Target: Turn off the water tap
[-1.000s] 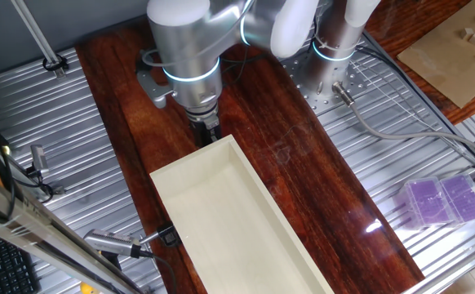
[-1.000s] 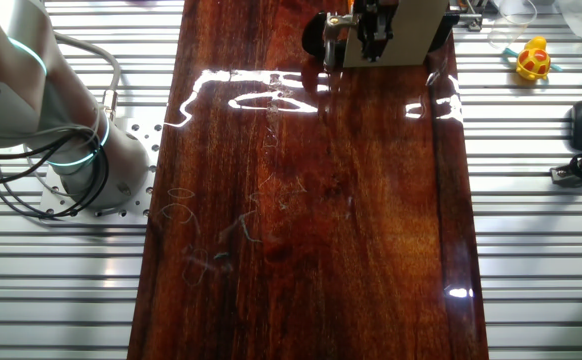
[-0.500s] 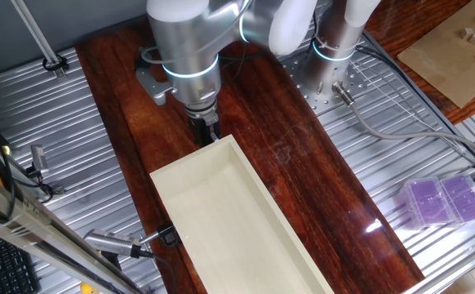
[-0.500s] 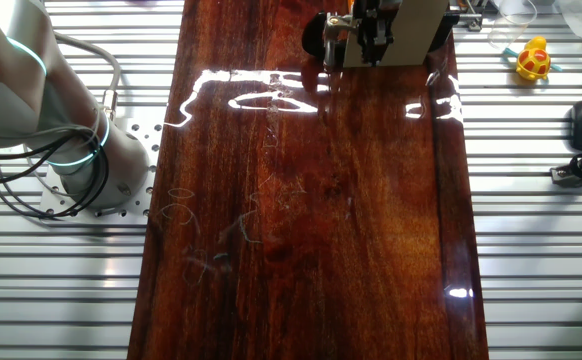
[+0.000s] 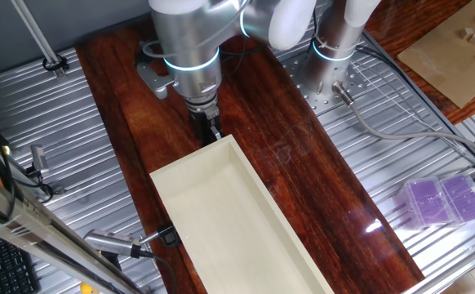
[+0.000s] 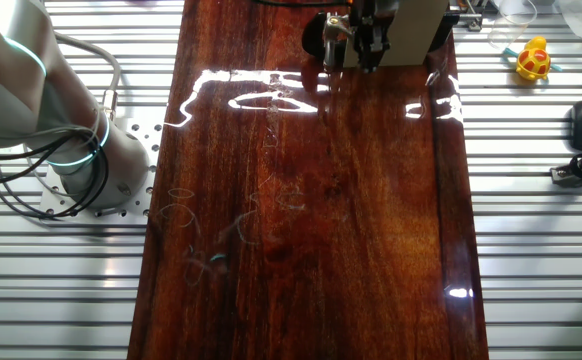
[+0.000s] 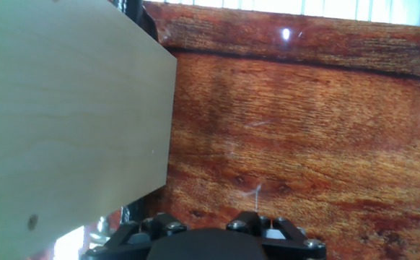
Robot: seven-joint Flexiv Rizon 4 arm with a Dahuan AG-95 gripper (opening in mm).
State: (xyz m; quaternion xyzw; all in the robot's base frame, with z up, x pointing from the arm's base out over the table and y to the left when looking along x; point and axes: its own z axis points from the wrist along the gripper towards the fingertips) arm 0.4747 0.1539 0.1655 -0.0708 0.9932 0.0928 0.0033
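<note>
I see a glossy, dark red wooden tabletop point(image 6: 311, 200) throwing back bright glare. The box point(image 5: 229, 220) looks like pale, matt, smooth plywood. Ribbed bare metal point(image 5: 91, 155) flanks the wood. The arm's shell point(image 5: 187, 33) reads as satin silver metal.

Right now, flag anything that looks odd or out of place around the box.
Nothing looks spilled or broken. One oddity: a silver tap shows at the box's end. The end effector sits at the far end of the pale box, lying slantwise on the wooden board.
</note>
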